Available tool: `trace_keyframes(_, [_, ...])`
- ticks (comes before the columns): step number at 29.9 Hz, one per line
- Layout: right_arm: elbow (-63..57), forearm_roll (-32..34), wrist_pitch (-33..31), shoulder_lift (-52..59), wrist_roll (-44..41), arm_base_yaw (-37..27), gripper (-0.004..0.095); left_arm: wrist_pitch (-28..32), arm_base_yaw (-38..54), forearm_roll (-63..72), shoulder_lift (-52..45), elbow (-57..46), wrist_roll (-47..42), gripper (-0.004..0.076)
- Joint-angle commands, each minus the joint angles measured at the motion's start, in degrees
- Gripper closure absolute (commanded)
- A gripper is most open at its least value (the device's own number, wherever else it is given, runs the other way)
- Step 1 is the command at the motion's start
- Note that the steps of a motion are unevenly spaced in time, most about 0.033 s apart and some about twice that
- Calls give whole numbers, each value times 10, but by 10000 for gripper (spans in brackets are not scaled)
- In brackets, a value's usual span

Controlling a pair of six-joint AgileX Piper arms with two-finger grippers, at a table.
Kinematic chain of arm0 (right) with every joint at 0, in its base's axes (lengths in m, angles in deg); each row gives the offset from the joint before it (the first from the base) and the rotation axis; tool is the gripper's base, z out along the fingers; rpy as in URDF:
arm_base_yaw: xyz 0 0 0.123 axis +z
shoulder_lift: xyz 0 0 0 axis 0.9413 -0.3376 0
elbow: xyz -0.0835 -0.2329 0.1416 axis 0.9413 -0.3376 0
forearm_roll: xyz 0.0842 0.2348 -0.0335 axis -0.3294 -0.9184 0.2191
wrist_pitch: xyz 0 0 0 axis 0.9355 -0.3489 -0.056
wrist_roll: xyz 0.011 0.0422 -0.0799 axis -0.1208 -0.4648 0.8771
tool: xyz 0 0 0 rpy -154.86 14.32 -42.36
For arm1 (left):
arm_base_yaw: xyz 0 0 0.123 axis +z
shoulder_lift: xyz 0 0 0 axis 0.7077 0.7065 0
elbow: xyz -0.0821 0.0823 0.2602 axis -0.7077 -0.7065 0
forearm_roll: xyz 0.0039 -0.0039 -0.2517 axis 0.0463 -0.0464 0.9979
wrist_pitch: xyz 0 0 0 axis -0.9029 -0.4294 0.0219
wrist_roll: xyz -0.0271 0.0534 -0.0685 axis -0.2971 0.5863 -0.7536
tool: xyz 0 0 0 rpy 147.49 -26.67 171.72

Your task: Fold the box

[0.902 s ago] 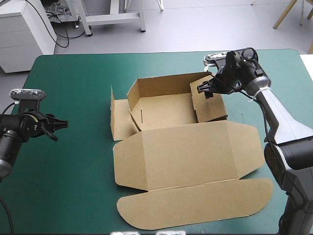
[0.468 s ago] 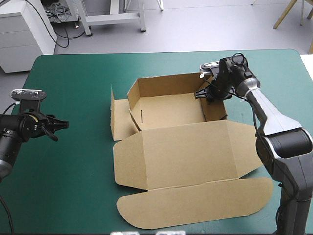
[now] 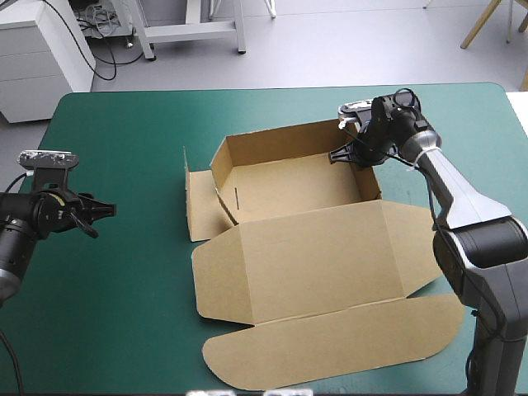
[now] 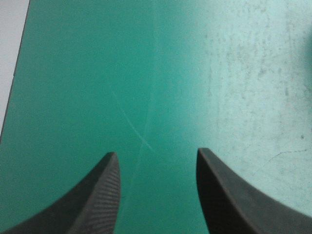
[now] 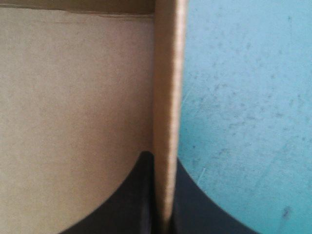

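The brown box (image 3: 289,186) stands as an open tray in the middle of the table. Its far and right walls are upright, and its wide lid (image 3: 318,256) lies flat toward the near edge with a rounded flap (image 3: 330,342) beyond it. A loose side flap (image 3: 198,202) stands up at the tray's left end. My right gripper (image 3: 356,153) is at the tray's far right corner, shut on the box. In the right wrist view the right wall's edge (image 5: 168,122) runs between the two black fingers. My left gripper (image 3: 103,211) hovers open near the table's left edge, over bare teal-green cover (image 4: 161,97).
Bare teal-green cover (image 3: 115,297) stretches between the left gripper and the box. The box's lid flap reaches close to the table's near edge. Cover shows to the right of the box wall (image 5: 243,107).
The right gripper's fingers have come together on the tray's right wall, and the inner flap that leaned inward now stands flush. The box shifted slightly. The left arm has not moved.
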Motion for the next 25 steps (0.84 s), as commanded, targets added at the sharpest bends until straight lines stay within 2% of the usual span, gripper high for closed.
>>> trace_keyframes(1, [23,-3,9,57,8,-2,926,26,0,-2,-12,14,-1,378])
trace_keyframes(7, [39,-14,5,110,18,-16,926,41,0,4,0,5,-1,378])
trace_keyframes(9, [39,-35,7,135,27,-30,926,37,0,17,11,5,0,378])
trace_keyframes(13, [39,-147,14,179,71,-78,926,39,0,62,38,5,31,378])
trace_keyframes(19, [39,-379,-19,217,158,-180,926,86,0,188,79,5,98,378])
trace_keyframes(22, [38,-430,-52,222,175,-202,926,111,0,312,94,5,176,378])
trace_keyframes(25, [32,-435,-58,223,180,-200,926,125,0,477,107,7,292,378])
